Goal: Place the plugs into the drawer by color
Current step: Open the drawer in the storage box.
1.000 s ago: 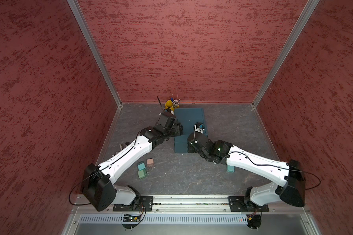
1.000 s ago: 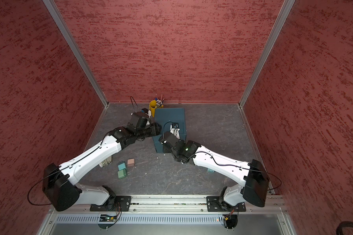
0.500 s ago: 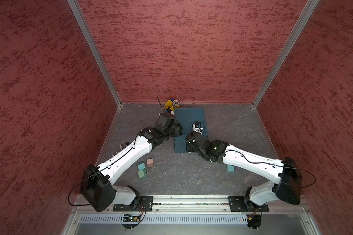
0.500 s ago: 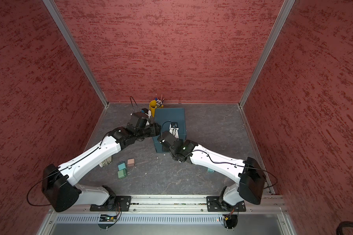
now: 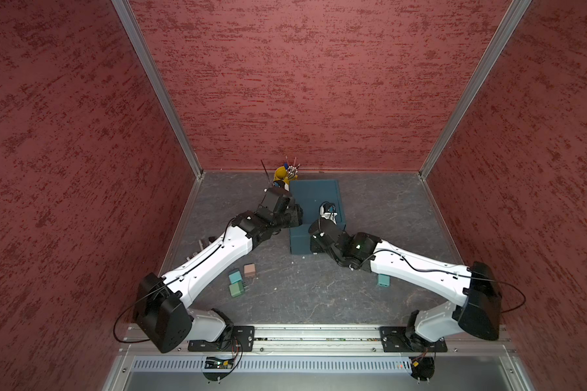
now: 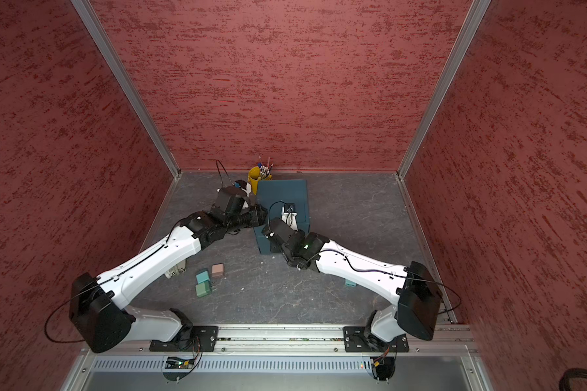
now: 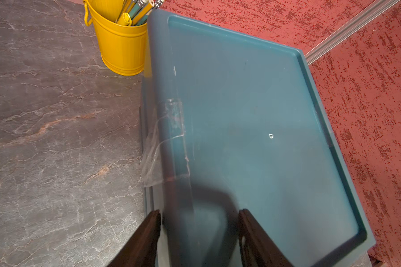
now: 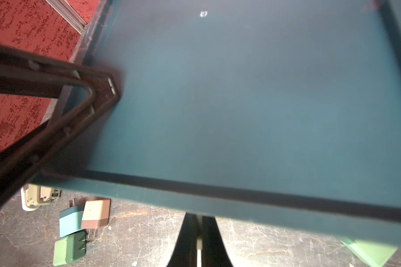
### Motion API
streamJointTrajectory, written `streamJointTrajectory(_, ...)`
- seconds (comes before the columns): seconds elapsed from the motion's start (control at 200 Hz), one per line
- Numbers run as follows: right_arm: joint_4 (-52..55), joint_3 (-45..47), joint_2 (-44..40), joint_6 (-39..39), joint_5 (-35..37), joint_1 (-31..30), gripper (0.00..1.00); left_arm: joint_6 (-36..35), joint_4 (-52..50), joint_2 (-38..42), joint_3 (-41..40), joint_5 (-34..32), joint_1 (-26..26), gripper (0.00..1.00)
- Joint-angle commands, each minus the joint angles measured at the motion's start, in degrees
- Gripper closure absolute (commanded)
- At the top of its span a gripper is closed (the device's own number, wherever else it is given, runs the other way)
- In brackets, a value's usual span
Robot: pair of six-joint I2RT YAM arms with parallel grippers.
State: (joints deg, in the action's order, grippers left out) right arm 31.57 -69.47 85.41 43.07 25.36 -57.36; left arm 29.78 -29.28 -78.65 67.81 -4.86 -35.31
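The dark teal drawer chest (image 5: 314, 198) stood at the back of the table (image 5: 390, 223), just beside a yellow pen cup (image 7: 120, 46). The left gripper (image 7: 199, 211) sat at the chest's left rim with its jaws apart, one finger outside the wall and the other over the recessed top, with nothing clamped between them. The right gripper (image 8: 198, 219) was at the chest's front, below the top's edge, closed on a thin white pull tab (image 8: 198, 248).

Three plugs lay together on the table in front of the chest, toward the left arm: a pinkish beige plug (image 5: 249, 269), a teal-blue plug (image 5: 235, 276) just beside it, and a mint green plug (image 5: 236, 290) nearest the robot. A fourth plug (image 5: 383, 280) lay well apart from them — half under the right forearm. Clear tape (image 7: 169, 129) clung to the chest's left rim.
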Motion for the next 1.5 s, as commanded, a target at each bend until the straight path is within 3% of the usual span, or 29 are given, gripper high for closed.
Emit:
streamJointTrajectory(0.0,2.6,-0.6,-0.9,-1.3,2.9,-1.7,1.0,0.1,-4.3,-1.6,-0.6,-2.2,0.3,0.45)
streamJointTrajectory(0.396,12.5,4.1,-10.7,3.2,9.0,-14.0,1.0,1.2,-4.2,-3.2,0.0,-2.6,0.4,0.5)
streamJointTrajectory(0.912,12.9,5.8,-9.1,3.8,7.2,-17.2,1.0,1.2,-4.5,-3.7,0.2,-1.9,0.7,0.52)
streamJointTrajectory(0.992,16.3,3.8,-9.2,3.1,7.8,-17.2,0.6,1.1,-4.6,-3.5,0.0,-1.8,1.0,0.52)
streamJointTrajectory(1.067,21.6,1.9,-10.4,2.6,10.1,-17.3,0.43,1.0,-4.7,-3.1,0.0,-1.6,1.1,0.52)
streamJointTrajectory(1.322,44.8,-2.6,-23.5,9.2,19.8,-15.8,0.13,0.6,-4.5,-0.7,0.7,-0.9,1.6,0.49)
streamJointTrajectory(1.413,52.1,-5.5,-25.6,12.4,17.8,-9.5,0.08,0.8,-3.8,0.2,0.7,-0.1,1.9,0.49)
streamJointTrajectory(1.493,53.0,-5.5,-26.0,10.9,11.4,-0.4,0.06,1.1,-3.4,1.0,0.7,0.9,2.2,0.49)
